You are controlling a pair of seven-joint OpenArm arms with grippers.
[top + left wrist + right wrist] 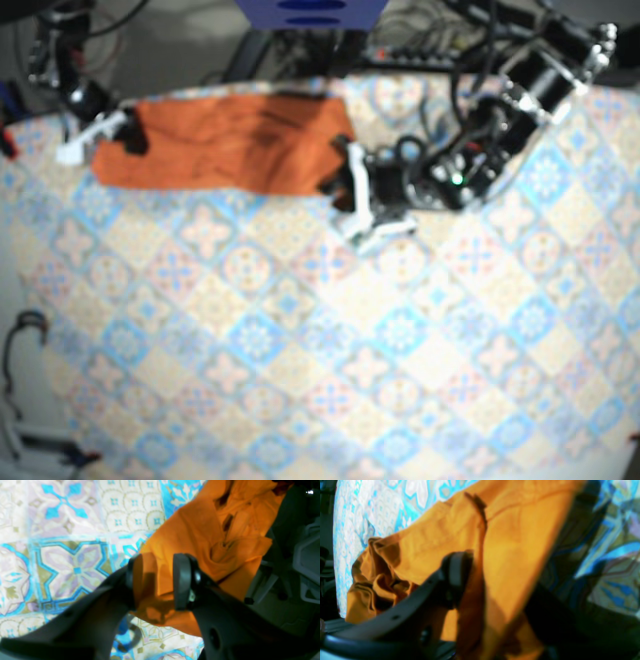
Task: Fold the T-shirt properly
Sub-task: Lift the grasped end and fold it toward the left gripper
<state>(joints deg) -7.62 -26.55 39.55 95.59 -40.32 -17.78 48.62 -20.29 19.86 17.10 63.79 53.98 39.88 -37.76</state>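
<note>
Closing at ten o'clock: right claw (480,580) not yet clenched on one short end of the T-shirt (230,140); one pad in view and the other hidden behind draped cloth, so the closing is not seen outright.
T-shirt: orange, stretched as a long band along the far rim, eleven to twelve o'clock; rumpled folds along the side nearest the rim; sleeves and collar not made out.
Left claw (156,580), twelve o'clock: part open over the opposite end, pads apart with no bunch of fabric clamped between them, cloth edge lifted off the surface just below.
Table (330,340): tile-patterned cover, open from centre to six o'clock.
Step in hand: probably taking hold of the shirt before laying it flat for a first fold.
Risk, slip: fabric tugged out of one claw by uneven pull, that end dropped in a heap.
Risk, rim: shirt already close to twelve o'clock; any drift that way likely to send it over the back.
Risk, creases: rumples by the rim pressed into the fold if not drawn flat first.
</note>
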